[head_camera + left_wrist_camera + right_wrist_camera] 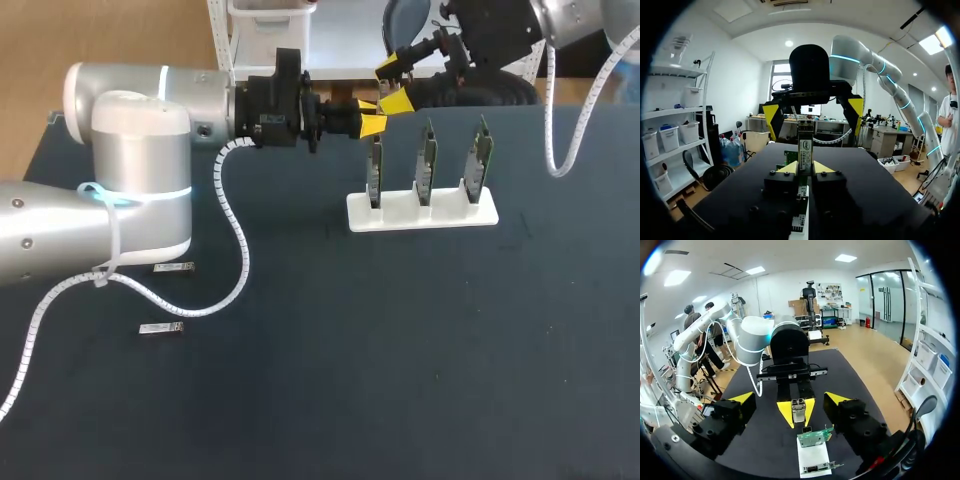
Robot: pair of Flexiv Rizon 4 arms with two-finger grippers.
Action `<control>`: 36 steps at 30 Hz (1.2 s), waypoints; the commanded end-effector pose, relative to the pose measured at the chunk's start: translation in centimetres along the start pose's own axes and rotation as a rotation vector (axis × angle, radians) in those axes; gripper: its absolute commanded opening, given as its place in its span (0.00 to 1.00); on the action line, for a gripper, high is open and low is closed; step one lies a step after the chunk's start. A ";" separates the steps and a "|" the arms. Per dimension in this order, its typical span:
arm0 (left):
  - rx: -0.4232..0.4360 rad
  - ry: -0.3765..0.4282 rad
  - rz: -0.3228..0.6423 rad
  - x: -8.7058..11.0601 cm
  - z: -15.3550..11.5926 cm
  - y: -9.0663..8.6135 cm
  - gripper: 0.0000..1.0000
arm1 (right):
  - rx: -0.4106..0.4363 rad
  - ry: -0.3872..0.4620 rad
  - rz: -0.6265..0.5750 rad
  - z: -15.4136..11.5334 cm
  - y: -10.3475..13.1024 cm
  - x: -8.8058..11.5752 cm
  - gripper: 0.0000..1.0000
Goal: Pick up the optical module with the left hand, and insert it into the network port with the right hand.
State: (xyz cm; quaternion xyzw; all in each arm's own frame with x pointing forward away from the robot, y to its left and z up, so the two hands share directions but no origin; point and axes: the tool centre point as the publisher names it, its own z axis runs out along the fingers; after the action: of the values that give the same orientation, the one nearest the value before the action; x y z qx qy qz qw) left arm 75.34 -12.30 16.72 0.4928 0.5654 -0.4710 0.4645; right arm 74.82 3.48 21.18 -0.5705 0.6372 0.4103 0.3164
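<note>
Left pincer (805, 168) pinches the module (805, 145), held level above the rack (420, 212) on the bench (400, 350). Right pincer (391, 85) faces it, spread wide. It should centre on the free end and close squarely before the left lets go.

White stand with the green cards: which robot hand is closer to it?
Left. The left gripper, shut on the optical module, is just over the leftmost card in the stand; the open right gripper is farther back.

Opposed wrist views, optical module (805, 147) between
</note>
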 end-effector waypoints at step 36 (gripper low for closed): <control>-0.014 0.073 0.037 0.4 -2.1 0.4 1.00 | 0.020 -0.011 0.022 -0.4 -0.2 0.7 0.00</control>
State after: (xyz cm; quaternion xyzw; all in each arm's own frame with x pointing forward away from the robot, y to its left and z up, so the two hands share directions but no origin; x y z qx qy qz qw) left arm 75.77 -11.04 16.14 0.5111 0.5721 -0.4423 0.4646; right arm 75.18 2.98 20.77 -0.5594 0.6453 0.4113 0.3186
